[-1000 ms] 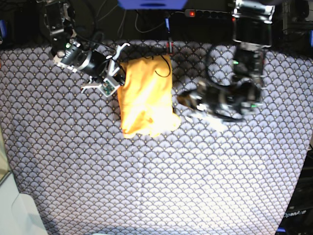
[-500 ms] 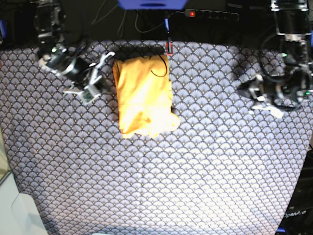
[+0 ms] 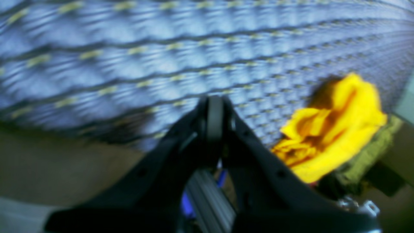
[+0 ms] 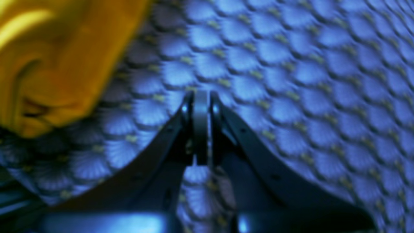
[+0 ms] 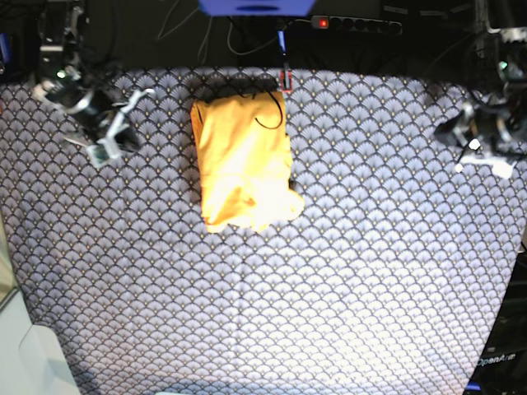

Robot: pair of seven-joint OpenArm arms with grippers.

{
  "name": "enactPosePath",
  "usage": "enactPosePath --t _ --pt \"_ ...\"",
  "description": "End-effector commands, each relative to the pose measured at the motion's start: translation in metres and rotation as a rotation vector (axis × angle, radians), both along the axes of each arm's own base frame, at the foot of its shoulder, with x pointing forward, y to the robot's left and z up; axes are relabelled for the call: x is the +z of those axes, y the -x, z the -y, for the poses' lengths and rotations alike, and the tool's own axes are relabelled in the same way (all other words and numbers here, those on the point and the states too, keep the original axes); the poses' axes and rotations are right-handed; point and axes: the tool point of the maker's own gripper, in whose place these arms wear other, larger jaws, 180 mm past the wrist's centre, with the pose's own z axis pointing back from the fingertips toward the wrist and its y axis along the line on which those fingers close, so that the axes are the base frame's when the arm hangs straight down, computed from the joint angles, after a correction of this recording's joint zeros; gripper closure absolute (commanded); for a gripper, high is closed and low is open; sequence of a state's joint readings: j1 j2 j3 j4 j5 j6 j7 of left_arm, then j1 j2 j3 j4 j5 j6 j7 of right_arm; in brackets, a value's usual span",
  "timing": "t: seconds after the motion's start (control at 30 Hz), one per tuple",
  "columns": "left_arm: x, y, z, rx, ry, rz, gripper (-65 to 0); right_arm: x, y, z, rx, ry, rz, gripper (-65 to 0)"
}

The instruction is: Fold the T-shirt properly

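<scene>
The yellow-orange T-shirt (image 5: 243, 160) lies folded into a narrow upright rectangle on the tablecloth (image 5: 329, 288), back centre, with its lower right corner bulging out. The wrist views catch it too, blurred: T-shirt (image 3: 336, 136) at the right, T-shirt (image 4: 58, 64) at the upper left. My left gripper (image 5: 451, 133) hovers at the table's right edge, far from the cloth. My right gripper (image 5: 122, 138) is at the left edge, also apart from it. Both wrist views show the jaws pressed together with nothing between them: left gripper (image 3: 215, 110), right gripper (image 4: 201, 103).
A thin black cable (image 5: 268, 119) loops over the shirt's top right corner. Behind the table are a power strip (image 5: 354, 25) and a blue box (image 5: 255, 6). A pale surface (image 5: 25, 362) sits at the bottom left corner.
Both arms have drawn away from the T-shirt, the left one toward the right edge and the right one toward the left edge. The shirt has stayed in place.
</scene>
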State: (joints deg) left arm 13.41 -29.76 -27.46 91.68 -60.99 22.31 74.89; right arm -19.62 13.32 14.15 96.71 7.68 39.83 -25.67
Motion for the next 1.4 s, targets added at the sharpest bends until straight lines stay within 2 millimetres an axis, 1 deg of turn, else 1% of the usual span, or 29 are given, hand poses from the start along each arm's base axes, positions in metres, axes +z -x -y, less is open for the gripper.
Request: enactPosePath --t 0.0,0.13,0.17,0.23,0.33,0.37,0.5,0.57,0.63,0.7,0.8,0.9,1.0,1.03,1.1,1.17,1.27,1.37 --pt "0.015 -0.004 -0.002 -0.023 -0.012 0.038 0.0 0.007 0.001 0.009 -0.017 0.000 0.026 0.0" --pt "0.027 0.016 0.007 -0.076 -0.055 0.053 0.0 0.001 0.027 0.043 -0.105 0.040 -0.019 0.0" --pt "0.028 0.024 0.011 -0.093 -0.064 0.048 0.0 -0.001 0.035 0.051 -0.125 0.049 -0.032 0.0" --pt "0.032 0.034 0.021 -0.133 -0.074 0.053 0.0 -0.004 0.050 0.064 -0.176 0.059 -0.055 0.0" --pt "0.033 0.047 0.033 -0.168 -0.073 0.043 0.0 -0.004 0.072 0.085 -0.260 0.070 -0.069 0.0" --pt "0.031 0.052 0.038 -0.167 -0.061 0.037 0.0 -0.004 0.079 0.088 -0.275 0.068 -0.064 0.0" --pt "0.023 0.071 0.045 -0.168 -0.041 -0.009 0.0 -0.004 0.107 0.097 -0.331 0.061 -0.070 0.0" --pt "0.019 0.078 0.048 -0.177 -0.036 -0.028 0.0 -0.004 0.120 0.105 -0.355 0.072 -0.083 0.0" --pt "0.012 0.088 0.054 -0.191 -0.024 -0.058 0.0 -0.010 0.136 0.108 -0.389 0.065 -0.107 0.0" --pt "0.002 0.099 0.061 -0.197 -0.035 -0.080 0.0 -0.015 0.151 0.107 -0.428 0.039 -0.112 0.0" --pt "-0.018 0.115 0.064 -0.225 -0.117 -0.112 0.0 -0.026 0.169 0.099 -0.467 -0.004 -0.129 0.0" --pt "-0.039 0.127 0.076 -0.295 -0.193 -0.130 0.0 -0.041 0.186 0.098 -0.502 -0.030 -0.179 0.0" --pt "-0.068 0.144 0.081 -0.339 -0.257 -0.175 0.0 -0.063 0.206 0.099 -0.544 -0.058 -0.246 0.0" --pt "-0.080 0.151 0.081 -0.347 -0.278 -0.197 0.0 -0.071 0.214 0.099 -0.560 -0.070 -0.268 0.0" --pt "-0.101 0.165 0.076 -0.351 -0.317 -0.233 0.0 -0.084 0.214 0.104 -0.590 -0.100 -0.267 0.0" --pt "-0.115 0.164 0.074 -0.390 -0.346 -0.214 0.0 -0.102 0.222 0.108 -0.632 -0.133 -0.288 0.0" --pt "-0.136 0.169 0.069 -0.441 -0.355 -0.208 0.0 -0.130 0.232 0.114 -0.687 -0.165 -0.325 0.0" --pt "-0.156 0.178 0.058 -0.449 -0.370 -0.220 0.0 -0.157 0.239 0.109 -0.715 -0.190 -0.345 0.0"
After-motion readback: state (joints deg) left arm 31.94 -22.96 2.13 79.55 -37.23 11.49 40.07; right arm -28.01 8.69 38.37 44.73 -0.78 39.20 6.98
